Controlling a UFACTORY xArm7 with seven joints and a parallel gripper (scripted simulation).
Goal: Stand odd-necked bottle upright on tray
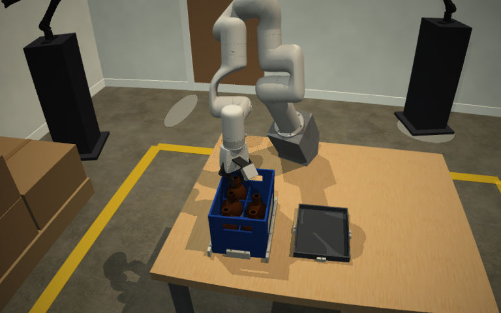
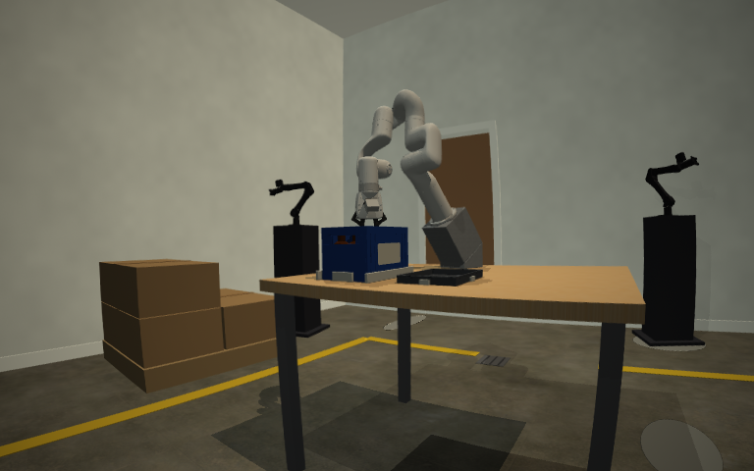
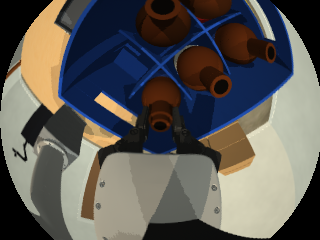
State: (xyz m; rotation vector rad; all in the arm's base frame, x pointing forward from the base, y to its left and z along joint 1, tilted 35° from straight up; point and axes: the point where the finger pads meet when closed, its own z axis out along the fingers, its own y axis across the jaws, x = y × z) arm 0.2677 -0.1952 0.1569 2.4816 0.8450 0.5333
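Note:
A blue crate (image 1: 243, 212) stands on the table and holds several brown bottles. My gripper (image 3: 160, 113) is at the crate's far left cell, shut on the neck of the brown bottle (image 3: 160, 100) standing there. In the top view the gripper (image 1: 233, 173) sits just above the crate's back rim, over that bottle (image 1: 236, 186). Other bottles (image 1: 231, 206) (image 1: 255, 207) stand in the cells nearer the front. In the wrist view several more bottles (image 3: 163, 16) (image 3: 203, 70) stand in other cells. The dark tray (image 1: 321, 232) lies empty to the right of the crate.
The arm's grey base (image 1: 293, 138) stands at the table's back edge behind the crate. Cardboard boxes (image 1: 32, 195) are stacked on the floor to the left. Black pedestals (image 1: 60, 92) (image 1: 434, 74) with cameras stand on both sides.

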